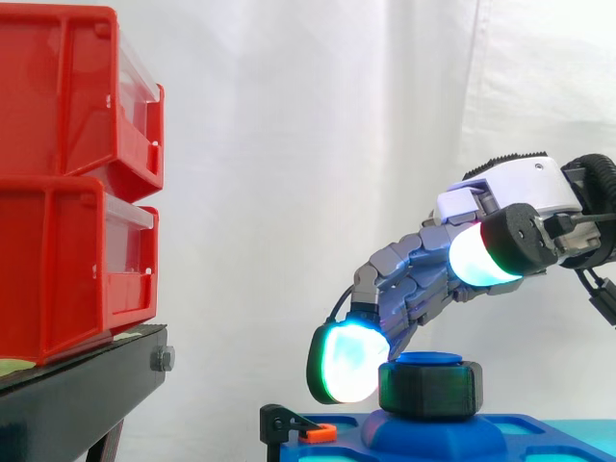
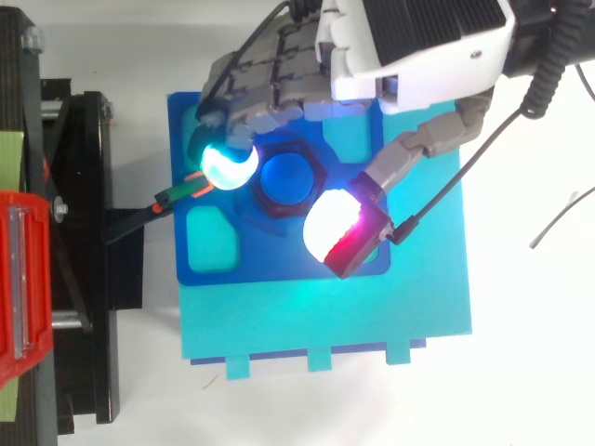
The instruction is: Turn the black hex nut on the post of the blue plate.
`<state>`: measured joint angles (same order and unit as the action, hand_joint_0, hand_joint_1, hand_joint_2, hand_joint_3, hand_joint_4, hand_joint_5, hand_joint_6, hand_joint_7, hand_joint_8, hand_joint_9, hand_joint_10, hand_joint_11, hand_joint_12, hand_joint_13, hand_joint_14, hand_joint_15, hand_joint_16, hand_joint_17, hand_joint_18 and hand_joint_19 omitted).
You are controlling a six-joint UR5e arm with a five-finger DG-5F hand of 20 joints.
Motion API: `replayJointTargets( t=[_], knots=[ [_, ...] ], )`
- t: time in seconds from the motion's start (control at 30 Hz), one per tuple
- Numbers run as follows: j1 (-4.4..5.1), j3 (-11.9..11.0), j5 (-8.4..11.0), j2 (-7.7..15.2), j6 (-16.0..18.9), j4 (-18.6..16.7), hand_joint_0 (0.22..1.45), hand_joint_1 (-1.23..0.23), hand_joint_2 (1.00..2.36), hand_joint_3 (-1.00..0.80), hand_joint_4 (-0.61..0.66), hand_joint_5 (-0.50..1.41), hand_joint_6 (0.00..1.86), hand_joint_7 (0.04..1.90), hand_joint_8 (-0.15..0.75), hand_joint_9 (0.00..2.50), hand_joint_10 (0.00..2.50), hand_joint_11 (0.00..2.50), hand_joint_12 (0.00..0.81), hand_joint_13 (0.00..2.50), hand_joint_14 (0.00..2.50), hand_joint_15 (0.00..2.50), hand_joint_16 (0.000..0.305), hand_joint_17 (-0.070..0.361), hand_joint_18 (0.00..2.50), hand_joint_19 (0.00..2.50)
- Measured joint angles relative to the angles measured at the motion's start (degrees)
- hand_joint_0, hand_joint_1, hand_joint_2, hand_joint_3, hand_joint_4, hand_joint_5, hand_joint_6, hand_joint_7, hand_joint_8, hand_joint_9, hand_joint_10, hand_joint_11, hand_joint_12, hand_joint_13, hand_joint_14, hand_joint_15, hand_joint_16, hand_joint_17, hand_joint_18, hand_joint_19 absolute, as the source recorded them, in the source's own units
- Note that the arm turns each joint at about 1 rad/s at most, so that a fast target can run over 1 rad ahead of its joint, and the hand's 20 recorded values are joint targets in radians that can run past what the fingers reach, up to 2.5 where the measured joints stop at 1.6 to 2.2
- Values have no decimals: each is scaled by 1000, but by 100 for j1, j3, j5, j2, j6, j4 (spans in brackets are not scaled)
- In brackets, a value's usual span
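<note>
hand [image 1: 525, 192]: reaching in from the right with the wrist high, and curling over the black hex nut [image 1: 428, 387] in a hook rather than a pinch.

nearest the side camera, the thumb pad [image 1: 481, 255] is glowing white and riding above the nut's level. from above it is sitting just off the nut's near corner. judgement: it is bearing on nothing and is being held ready as the opposing face.

next back, the nut is sitting low round the blue post [image 2: 288, 178], whose round top is showing through it, at the raised centre of the blue plate [image 2: 279, 255]. the plate is resting on a cyan board [image 2: 325, 325]. a black clamp [image 1: 281, 422] with an orange tip [image 1: 320, 432] is meeting the plate's left edge, apparently steadying it against the turning load.

behind the nut, the fingers [image 1: 414, 274] are curling down over its far side, and a cyan-green fingertip [image 1: 348, 361] is pressing on its left flank. judgement: this contact is being placed on a flat so that a sweep would carry the nut round. the contact is one-sided and risks slipping off a corner.

farther left, red bins [image 1: 67, 173] are standing on a black stand [image 1: 77, 395], well apart and playing no part. a white curtain [image 1: 289, 144] is hanging behind everything.
</note>
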<state>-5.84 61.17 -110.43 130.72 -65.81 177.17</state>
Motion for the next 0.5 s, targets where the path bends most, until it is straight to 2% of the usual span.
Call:
replayJointTargets(
  t=[0.5],
  knots=[
    [-212, 0, -260, -2, -2, -6, 494, -276, 1000, -500, 278, -197, 503, 800, 296, 438, 0, 0, 383, 461, 4, 113, 53, 120, 406, 338]
  ],
)
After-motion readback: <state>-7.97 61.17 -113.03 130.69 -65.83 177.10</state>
